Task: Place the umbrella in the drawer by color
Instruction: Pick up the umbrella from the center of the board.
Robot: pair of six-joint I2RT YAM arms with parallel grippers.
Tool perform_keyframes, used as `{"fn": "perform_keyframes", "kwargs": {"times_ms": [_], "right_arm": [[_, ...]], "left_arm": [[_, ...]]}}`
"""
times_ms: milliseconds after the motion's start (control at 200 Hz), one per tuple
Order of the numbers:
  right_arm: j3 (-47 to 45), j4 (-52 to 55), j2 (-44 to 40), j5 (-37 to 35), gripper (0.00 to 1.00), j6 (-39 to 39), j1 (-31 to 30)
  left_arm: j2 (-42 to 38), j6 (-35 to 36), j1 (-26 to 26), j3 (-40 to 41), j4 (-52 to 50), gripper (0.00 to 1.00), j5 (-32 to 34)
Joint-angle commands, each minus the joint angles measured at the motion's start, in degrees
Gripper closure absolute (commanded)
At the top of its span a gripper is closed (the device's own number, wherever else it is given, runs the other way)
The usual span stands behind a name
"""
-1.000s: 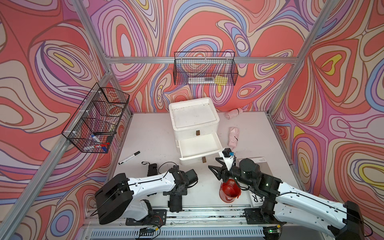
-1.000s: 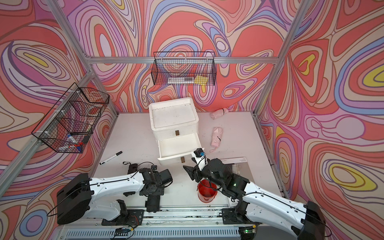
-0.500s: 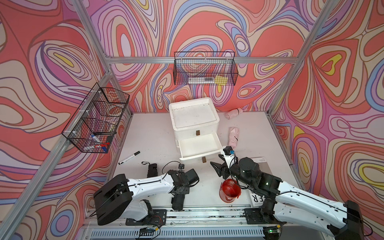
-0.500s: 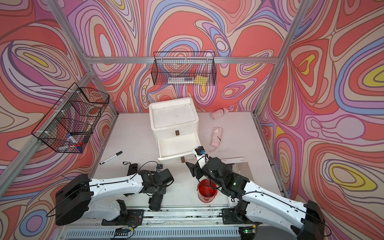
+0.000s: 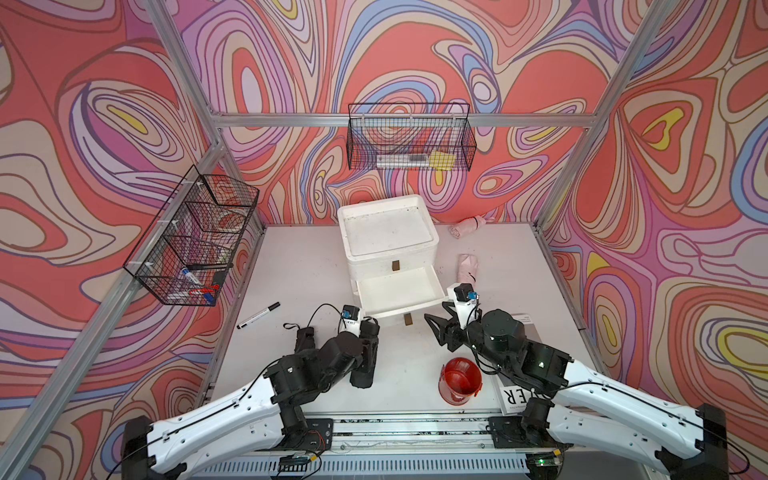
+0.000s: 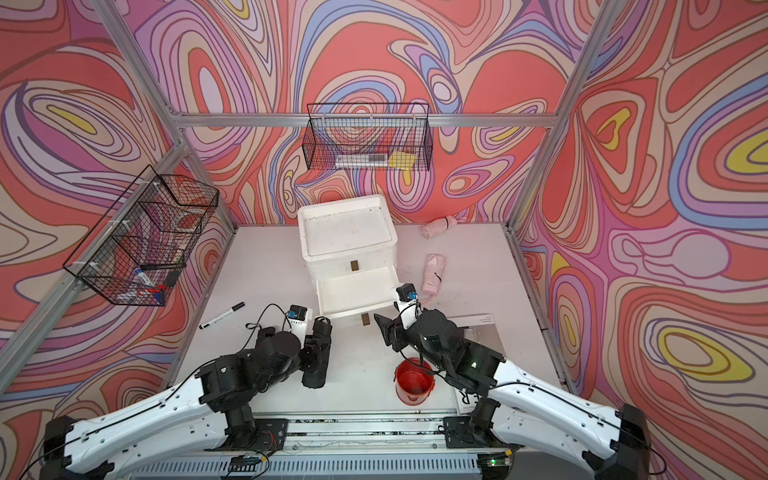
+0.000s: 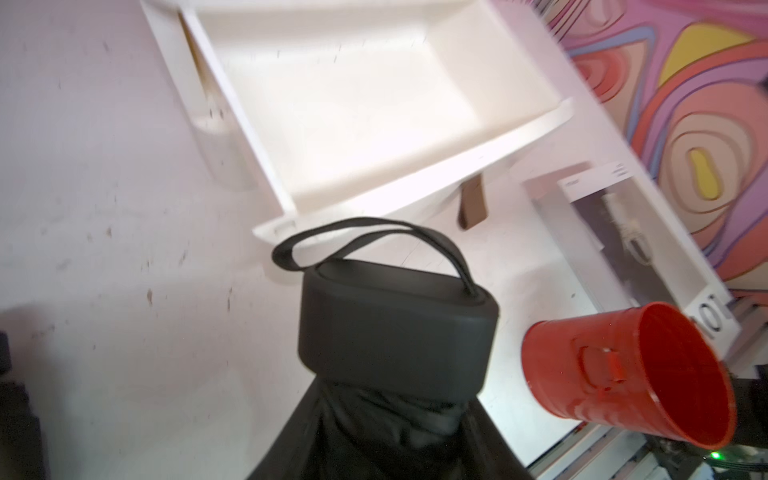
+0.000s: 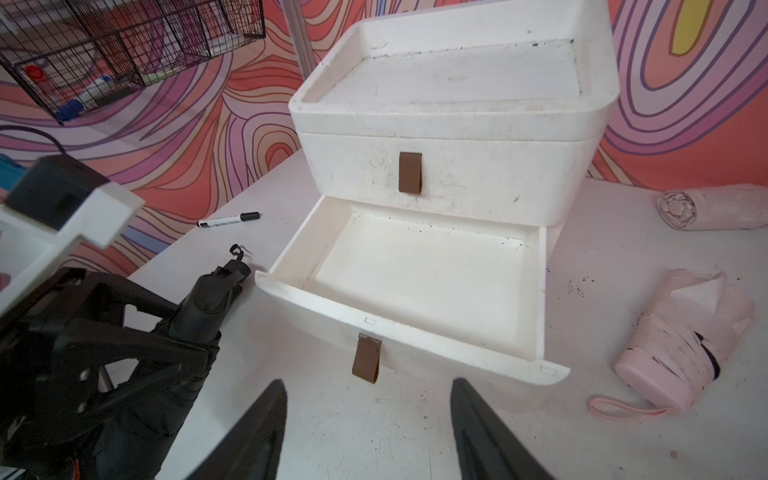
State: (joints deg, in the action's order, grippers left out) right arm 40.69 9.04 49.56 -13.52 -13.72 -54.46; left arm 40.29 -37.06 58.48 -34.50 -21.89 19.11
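**Black umbrella gripped**

In a top view, the folded matte black umbrella (image 5: 360, 376) is being gripped by the left claw (image 5: 365, 352), the open white drawer (image 5: 399, 289) just ahead. Left wrist: its rounded handle (image 7: 395, 328) is jutting near the smooth-walled drawer. Right wrist: the right claw (image 8: 368, 428) is being held spread, empty, bare tabletop (image 8: 415, 415) ahead.

The white table (image 5: 299, 266) carries a white drawer unit (image 5: 388, 232) straight ahead of the jaws of the right gripper (image 5: 435, 321). A pink umbrella (image 5: 468, 266) lies just right of them and another pink umbrella (image 5: 467, 226) far beyond. A red bucket (image 5: 459, 380) and a booklet (image 5: 515, 399) sit behind them. A marker (image 5: 258, 315) and a small black object (image 5: 304, 337) lie left of the left gripper (image 5: 364, 353).
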Motion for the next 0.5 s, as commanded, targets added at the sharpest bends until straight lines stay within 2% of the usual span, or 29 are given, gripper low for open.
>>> {"fn": "perform_keyframes", "kwargs": {"times_ms": [0, 85, 205, 310, 386, 496], "right_arm": [[3.8, 4.5, 0.2, -0.5, 0.35, -0.5, -0.3], [5.6, 6.7, -0.2, -0.6, 0.35, 0.3, -0.3], [7.6, 8.6, -1.0, -0.8, 0.35, 0.7, -0.3], [9.1, 8.0, -1.2, 0.9, 0.35, 0.9, -0.3], [9.3, 5.3, -0.7, 4.7, 0.33, 3.5, -0.3], [10.4, 2.1, 1.4, 8.8, 0.30, 6.6, -0.3]], "left_arm": [[-3.5, 12.6, 0.1, -0.2, 11.5, 1.00, 3.3], [-2.5, 18.5, 0.1, -1.6, 16.3, 1.00, 3.5], [3.3, 26.9, 0.1, -4.0, 24.3, 1.00, 2.7], [8.3, 33.1, 0.1, -5.8, 31.6, 1.00, -6.0], [11.4, 36.8, 0.1, -6.8, 35.2, 1.00, -13.4], [15.8, 40.2, 0.1, -8.8, 36.4, 1.00, -19.2]]}}
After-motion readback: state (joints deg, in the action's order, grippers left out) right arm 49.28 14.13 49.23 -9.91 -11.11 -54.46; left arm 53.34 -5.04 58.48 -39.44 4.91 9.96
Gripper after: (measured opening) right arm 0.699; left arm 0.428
